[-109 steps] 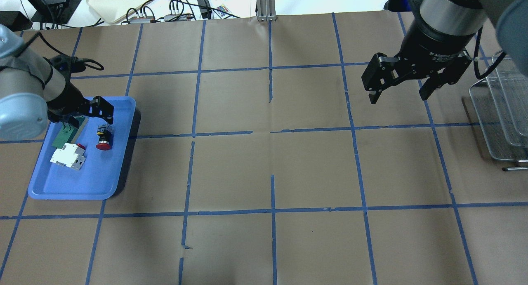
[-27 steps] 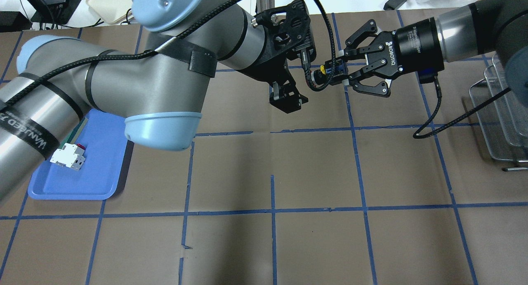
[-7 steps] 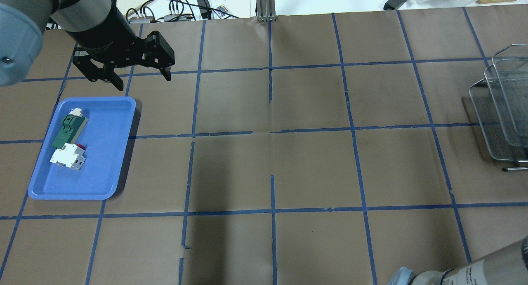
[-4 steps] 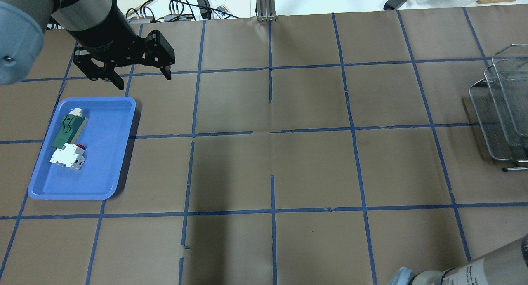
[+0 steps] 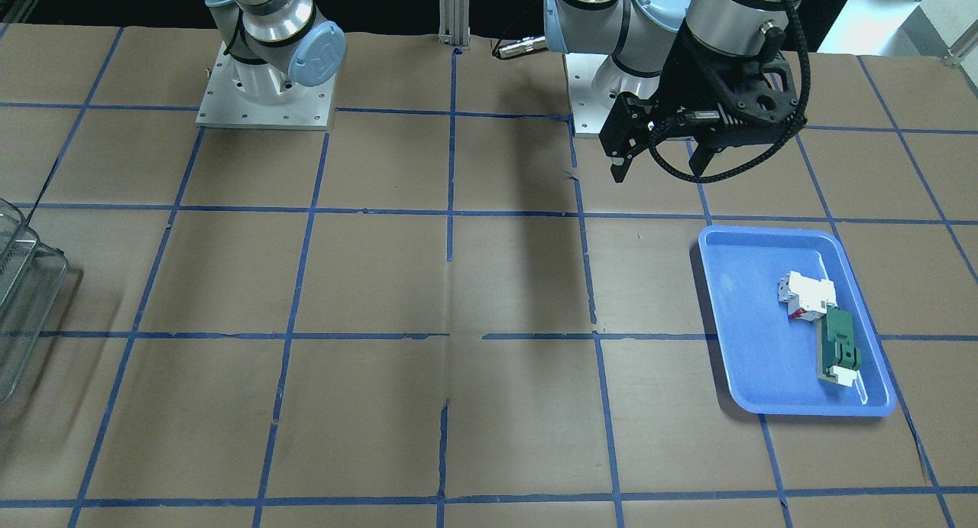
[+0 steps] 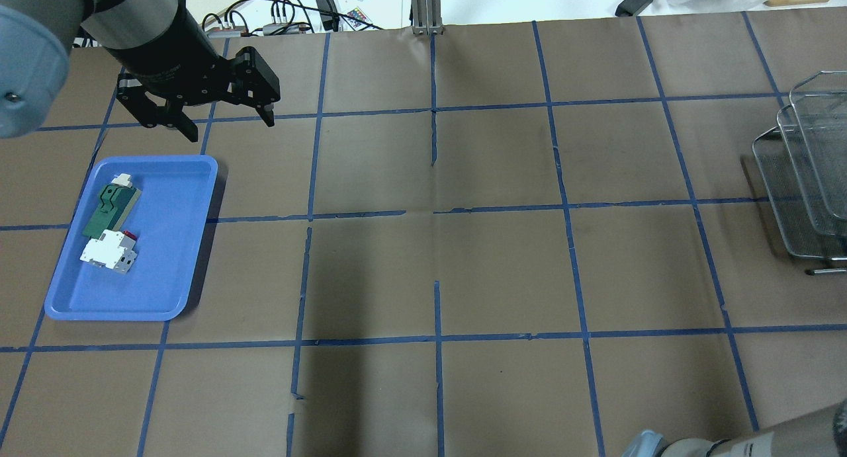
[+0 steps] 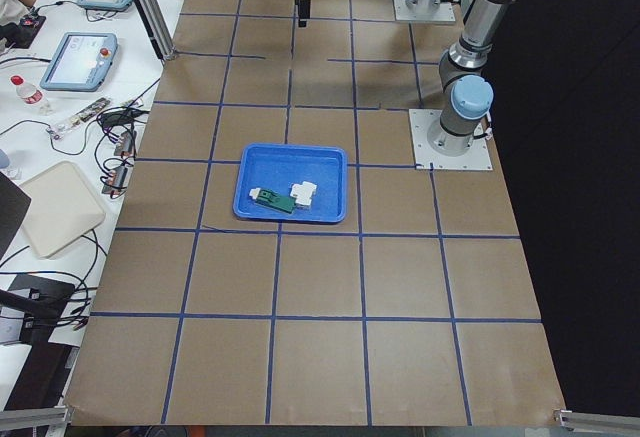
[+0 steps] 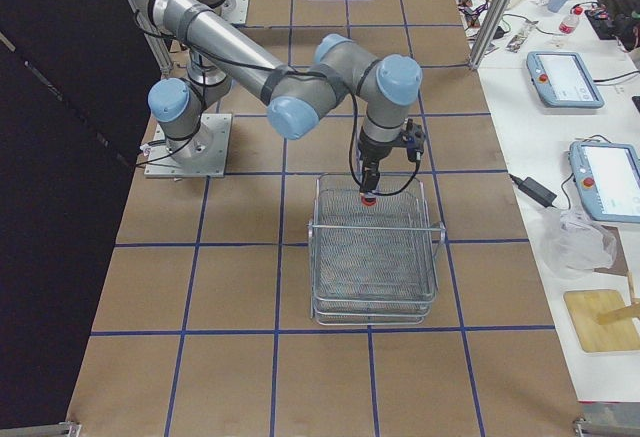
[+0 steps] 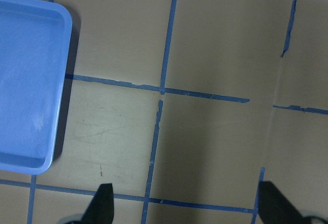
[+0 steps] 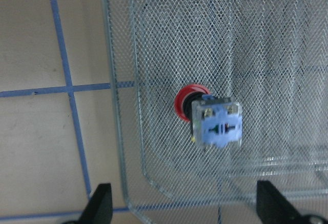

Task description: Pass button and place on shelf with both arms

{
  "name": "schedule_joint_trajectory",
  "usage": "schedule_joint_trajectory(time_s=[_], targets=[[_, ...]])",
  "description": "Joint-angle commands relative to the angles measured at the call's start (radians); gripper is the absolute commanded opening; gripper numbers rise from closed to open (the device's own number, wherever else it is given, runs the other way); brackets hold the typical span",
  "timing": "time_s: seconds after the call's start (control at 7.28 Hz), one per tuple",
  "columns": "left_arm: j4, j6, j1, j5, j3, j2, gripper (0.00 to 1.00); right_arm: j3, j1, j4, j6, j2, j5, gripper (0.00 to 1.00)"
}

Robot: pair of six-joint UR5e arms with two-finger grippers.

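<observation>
The button (image 10: 209,117) is inside the wire shelf (image 10: 266,44), with its red cap down toward the mesh and its bluish block up. The right gripper (image 10: 185,204) hangs over it with jaws wide apart and does not touch it. The left gripper (image 6: 231,129), well apart from there, is also spread wide and holds nothing, just beyond the blue tray (image 6: 165,272), in which lie a white block (image 6: 106,252) and a green-and-white part (image 6: 109,206).
</observation>
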Motion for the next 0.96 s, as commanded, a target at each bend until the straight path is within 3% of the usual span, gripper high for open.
schedule_joint_trajectory(time_s=[0.0, 0.41, 0.69, 0.82], targets=[[-0.001, 0.000, 0.000, 0.001, 0.004, 0.000, 1.00, 0.043, 0.077, 0.192, 0.090, -0.175, 0.012, 1.00], [-0.001, 0.000, 0.001, 0.001, 0.005, 0.001, 1.00, 0.124, 0.431, 0.219, 0.325, -0.301, 0.019, 1.00], [-0.001, 0.000, 0.001, 0.001, 0.007, 0.001, 1.00, 0.248, 0.536, 0.204, 0.434, -0.419, 0.019, 1.00], [-0.001, 0.000, 0.001, 0.001, 0.007, 0.000, 1.00, 0.270, 0.568, 0.196, 0.449, -0.429, 0.019, 1.00]])
